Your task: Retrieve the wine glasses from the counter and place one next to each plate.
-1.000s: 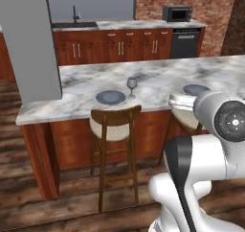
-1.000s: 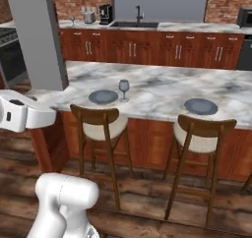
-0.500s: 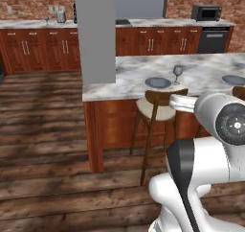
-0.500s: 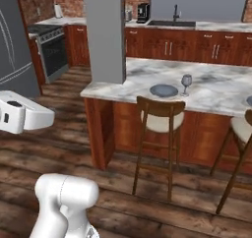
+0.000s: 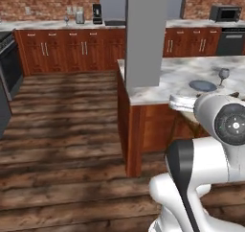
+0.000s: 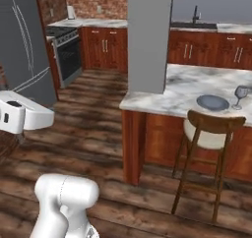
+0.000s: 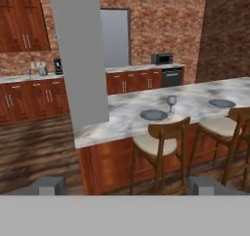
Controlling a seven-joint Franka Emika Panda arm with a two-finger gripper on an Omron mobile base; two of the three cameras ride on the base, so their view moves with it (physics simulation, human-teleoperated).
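My gripper (image 7: 127,186) is open, its two fingertips (image 7: 49,185) wide apart with nothing between them, and it looks across the room at the island. One wine glass (image 7: 171,102) stands upright on the marble island just right of a blue-grey plate (image 7: 154,115); the same wine glass (image 6: 241,94) and plate (image 6: 212,103) show in the right base view, and the pair (image 5: 223,74) (image 5: 202,86) in the left base view. A second plate (image 7: 222,103) lies further right. On the far counter (image 5: 48,25) stands a tiny clear thing (image 5: 66,19), too small to name.
A grey pillar (image 5: 146,34) rises from the island's near corner. Wooden chairs (image 6: 209,133) stand along its front. A stove (image 6: 64,50) and fridge (image 6: 24,45) are on the left, a microwave (image 5: 225,13) on the counter's right. Open wooden floor (image 5: 62,130) lies between.
The base has moved and turned, so the whole scene has slid right: the island now sits at the right and the back counter's left part has come into view. The gripper stays open.
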